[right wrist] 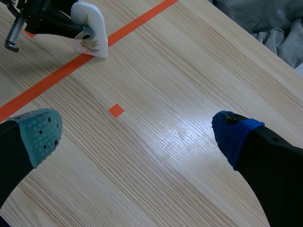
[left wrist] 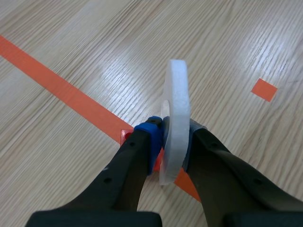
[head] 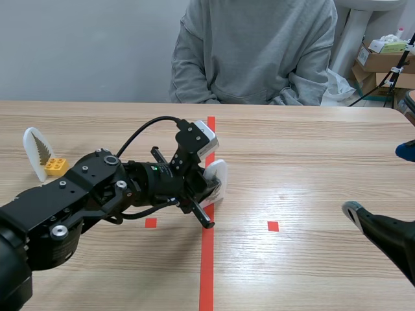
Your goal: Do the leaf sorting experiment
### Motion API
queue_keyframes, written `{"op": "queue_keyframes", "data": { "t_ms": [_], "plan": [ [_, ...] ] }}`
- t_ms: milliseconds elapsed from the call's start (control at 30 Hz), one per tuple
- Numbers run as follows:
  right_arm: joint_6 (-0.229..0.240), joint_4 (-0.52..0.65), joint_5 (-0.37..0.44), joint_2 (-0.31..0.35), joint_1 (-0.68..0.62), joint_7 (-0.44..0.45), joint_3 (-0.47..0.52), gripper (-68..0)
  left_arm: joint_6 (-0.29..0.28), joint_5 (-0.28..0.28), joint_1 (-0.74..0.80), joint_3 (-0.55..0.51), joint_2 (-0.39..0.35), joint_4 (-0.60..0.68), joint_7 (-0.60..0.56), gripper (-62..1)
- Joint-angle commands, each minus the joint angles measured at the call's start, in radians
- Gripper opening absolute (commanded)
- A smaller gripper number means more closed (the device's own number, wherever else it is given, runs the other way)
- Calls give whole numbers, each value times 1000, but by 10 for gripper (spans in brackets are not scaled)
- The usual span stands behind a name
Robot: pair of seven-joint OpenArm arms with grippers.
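Leaf card (left wrist: pixel 175 113): clamped edge-on between left fingers (left wrist: pixel 142 156), over middle of tabletop (head: pixel 311 149); right fingers (right wrist: pixel 40 135) spread wide, empty; tipping on release judged possible, card being thin.

My right pincer (right wrist: pixel 137 135) stands spread wide above the counter (right wrist: pixel 180 85). Ahead, I note the left pincer (right wrist: pixel 83 34) clamping a white leaf card (right wrist: pixel 94 23) at the orange tape line (right wrist: pixel 52 78).

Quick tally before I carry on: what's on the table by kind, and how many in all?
White leaf cards: 2, the gripped card in the left gripper and the standing card at the yellow block
Yellow block: 1
Red block: 1, under the gripped card, mostly hidden
Total: 4
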Motion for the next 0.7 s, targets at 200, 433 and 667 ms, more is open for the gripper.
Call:
{"op": "queue_keyframes", "data": {
  "t_ms": [200, 433, 667],
  "plan": [
    [-8, 8, -8, 0, 34, -4, 7, 4, -2, -40, 226, -204, -46, 391, 71, -569],
    [-8, 8, -8, 0, 42, -7, 7, 4, -1, -166, 446, -492, -64, 550, 66, -569],
    [-8, 8, -8, 0, 42, -7, 7, 4, 3, -222, 494, -789, -77, 504, 23, -569]
  ]
}}
